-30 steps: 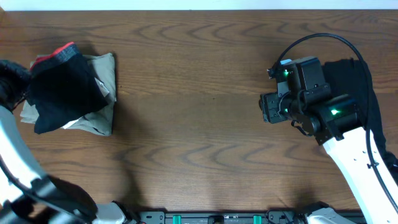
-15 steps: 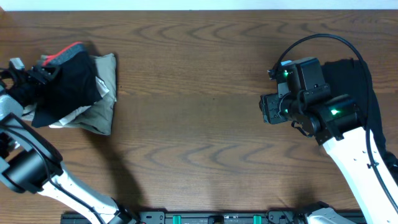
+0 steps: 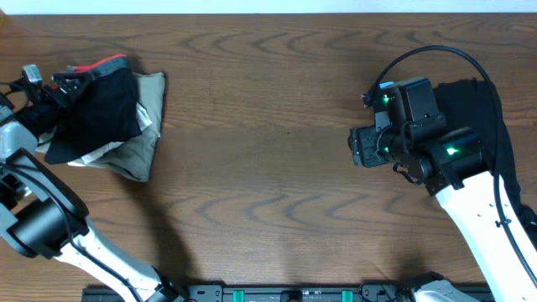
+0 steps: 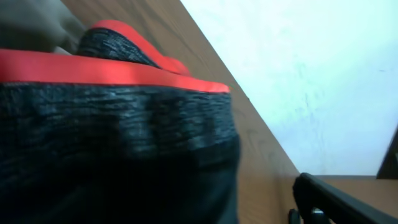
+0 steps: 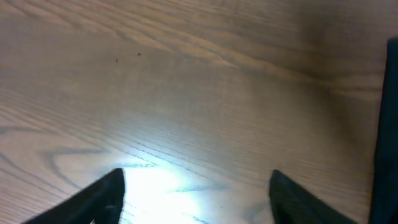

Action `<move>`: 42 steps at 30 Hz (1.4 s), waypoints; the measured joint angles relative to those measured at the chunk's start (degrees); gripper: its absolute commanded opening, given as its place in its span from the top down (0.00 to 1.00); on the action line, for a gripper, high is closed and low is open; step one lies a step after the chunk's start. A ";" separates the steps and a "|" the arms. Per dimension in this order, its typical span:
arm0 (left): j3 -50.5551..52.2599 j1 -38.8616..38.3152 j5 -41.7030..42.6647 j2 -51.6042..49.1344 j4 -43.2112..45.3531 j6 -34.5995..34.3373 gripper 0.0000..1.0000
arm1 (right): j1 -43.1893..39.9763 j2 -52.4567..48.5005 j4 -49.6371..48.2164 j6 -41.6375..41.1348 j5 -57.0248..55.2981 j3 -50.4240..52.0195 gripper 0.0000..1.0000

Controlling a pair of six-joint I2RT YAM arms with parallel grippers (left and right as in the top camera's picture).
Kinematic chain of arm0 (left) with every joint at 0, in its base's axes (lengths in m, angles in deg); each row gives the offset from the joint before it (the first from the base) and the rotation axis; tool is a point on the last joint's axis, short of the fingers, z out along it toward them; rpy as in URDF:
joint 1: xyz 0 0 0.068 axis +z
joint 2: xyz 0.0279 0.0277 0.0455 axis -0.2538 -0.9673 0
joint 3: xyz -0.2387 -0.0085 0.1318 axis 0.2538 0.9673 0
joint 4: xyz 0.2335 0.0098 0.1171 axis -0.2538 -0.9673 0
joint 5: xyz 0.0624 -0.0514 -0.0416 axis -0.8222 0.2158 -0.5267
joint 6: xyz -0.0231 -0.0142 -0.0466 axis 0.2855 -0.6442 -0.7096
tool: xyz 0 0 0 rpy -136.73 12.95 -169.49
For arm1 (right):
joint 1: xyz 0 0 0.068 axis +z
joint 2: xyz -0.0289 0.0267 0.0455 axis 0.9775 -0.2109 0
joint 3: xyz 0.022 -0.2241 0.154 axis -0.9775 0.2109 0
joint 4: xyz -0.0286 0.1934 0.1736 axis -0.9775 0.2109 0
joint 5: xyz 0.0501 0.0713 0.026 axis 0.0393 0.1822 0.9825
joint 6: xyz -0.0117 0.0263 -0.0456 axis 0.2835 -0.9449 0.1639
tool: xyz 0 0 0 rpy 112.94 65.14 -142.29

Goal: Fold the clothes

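Observation:
The folded black trousers with their red waistband lie on a beige garment at the table's far left. My left gripper stands open at the pile's left edge. In the left wrist view the black cloth and red band fill the left side, and one finger shows apart from them at the lower right. My right gripper hovers open over bare wood, its fingertips wide apart with nothing between. Another black garment lies under the right arm.
The table's back edge meets a white wall just behind the pile. A black cable loops over the right arm. A dark strip runs along the right edge of the right wrist view.
My left gripper has opened and let go of the black trousers, which now rest a little further right on the beige garment. The right arm has stayed put, its jaws slightly wider.

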 measured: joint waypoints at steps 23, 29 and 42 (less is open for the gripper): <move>1.20 -42.84 -41.18 35.47 -29.66 13.44 0.02 | -5.84 -2.16 -10.62 0.70 -1.84 0.02 0.01; 1.20 -47.39 -50.14 35.32 -31.58 13.53 0.02 | -7.28 -4.04 -13.07 0.72 -2.67 0.04 0.01; 5.70 -47.32 -53.44 43.08 -40.83 13.49 0.02 | -6.84 8.55 -7.76 -2.45 -5.35 5.01 0.01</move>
